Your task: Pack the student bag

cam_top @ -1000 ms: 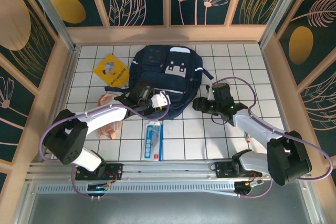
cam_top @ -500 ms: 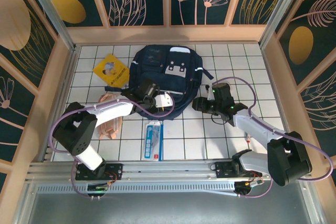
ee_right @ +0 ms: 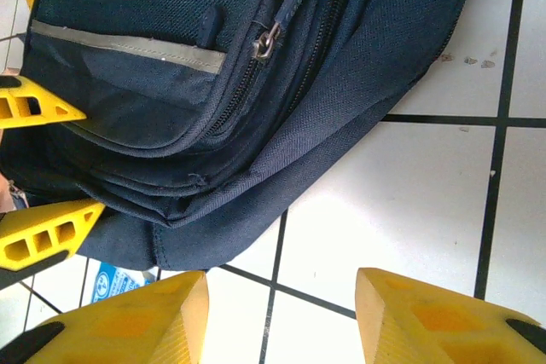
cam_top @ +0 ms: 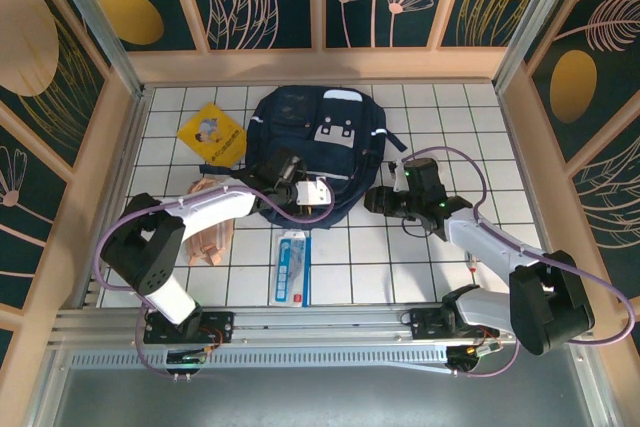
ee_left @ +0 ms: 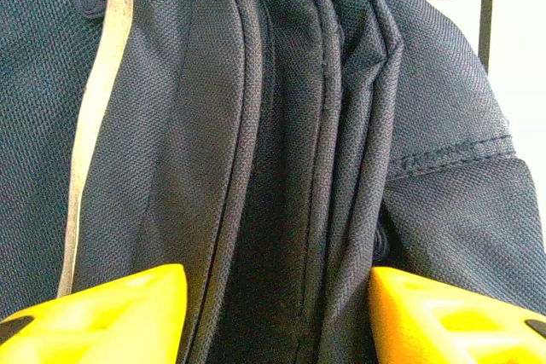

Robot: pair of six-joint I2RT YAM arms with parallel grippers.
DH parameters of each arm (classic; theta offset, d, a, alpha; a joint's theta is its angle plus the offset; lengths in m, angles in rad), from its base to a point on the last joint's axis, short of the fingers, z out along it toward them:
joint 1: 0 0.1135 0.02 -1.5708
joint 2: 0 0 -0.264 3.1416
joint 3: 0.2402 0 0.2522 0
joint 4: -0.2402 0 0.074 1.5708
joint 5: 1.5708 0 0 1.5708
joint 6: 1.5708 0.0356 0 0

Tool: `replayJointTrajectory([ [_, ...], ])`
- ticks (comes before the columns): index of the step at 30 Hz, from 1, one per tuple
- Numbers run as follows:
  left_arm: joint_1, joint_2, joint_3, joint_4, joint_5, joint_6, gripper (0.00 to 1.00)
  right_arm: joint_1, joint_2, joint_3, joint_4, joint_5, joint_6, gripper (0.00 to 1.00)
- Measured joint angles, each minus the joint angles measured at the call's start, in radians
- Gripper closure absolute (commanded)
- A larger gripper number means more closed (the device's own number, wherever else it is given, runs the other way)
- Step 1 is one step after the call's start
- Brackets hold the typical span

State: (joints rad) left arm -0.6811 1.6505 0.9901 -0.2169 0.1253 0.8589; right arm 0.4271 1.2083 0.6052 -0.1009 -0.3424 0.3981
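**Preparing to make an opening**

The student bag (cam_top: pixel 315 137) lies flat in the upper centre of the top view. The left gripper (ee_left: pixel 277 313) is released, its jaws astride the bag's lower folds, probably to seize one and part them. The right gripper (ee_right: pixel 281 321) is also released and hangs empty over the tiled table (ee_right: pixel 409 193) beside the bag.

A large navy-blue woven-fabric backpack (ee_left: pixel 281 125) lies close under the camera, its layered folds and piped seams running from top to bottom. A pale grey reflective stripe (ee_left: pixel 98 125) runs down its left side. The left tool (ee_left: pixel 277 321) sits at the bottom edge, its two yellow plastic fingers (ee_left: pixel 111 313) spread apart with the dark middle folds between them (whether they touch the cloth is unclear). At upper right lies the white tiled counter (ee_left: pixel 520 49), crossed by black grout lines.
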Motion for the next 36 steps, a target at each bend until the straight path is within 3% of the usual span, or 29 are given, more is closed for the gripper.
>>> replayJointTrajectory([
  [2, 0.000, 0.000, 0.000, 0.002, -0.003, 0.000, 0.76, 0.003, 0.000, 0.000, 0.000, 0.001, 0.000, 0.51],
  [3, 0.000, 0.000, 0.000, 0.006, -0.005, -0.001, 0.92, 0.004, 0.000, 0.000, 0.000, 0.001, 0.000, 0.51],
  [4, 0.000, 0.000, 0.001, 0.006, -0.007, -0.004, 1.00, 0.006, 0.000, 0.000, 0.000, 0.001, 0.000, 0.51],
  [10, -0.006, -0.005, 0.019, -0.004, -0.003, -0.034, 1.00, 0.035, -0.011, 0.000, 0.001, -0.022, -0.034, 0.53],
  [17, -0.005, -0.086, 0.058, 0.006, 0.050, -0.148, 1.00, 0.166, -0.011, 0.000, 0.038, -0.094, -0.114, 0.50],
  [24, -0.005, -0.100, 0.085, 0.065, 0.143, -0.322, 1.00, 0.173, 0.019, 0.008, 0.108, -0.089, -0.085, 0.45],
  [30, 0.001, -0.101, 0.085, 0.093, 0.194, -0.510, 1.00, 0.179, 0.006, 0.024, 0.133, 0.016, 0.066, 0.42],
  [36, 0.002, -0.109, 0.084, 0.112, 0.224, -0.625, 1.00, 0.276, -0.022, 0.062, 0.089, 0.239, 0.162, 0.43],
])
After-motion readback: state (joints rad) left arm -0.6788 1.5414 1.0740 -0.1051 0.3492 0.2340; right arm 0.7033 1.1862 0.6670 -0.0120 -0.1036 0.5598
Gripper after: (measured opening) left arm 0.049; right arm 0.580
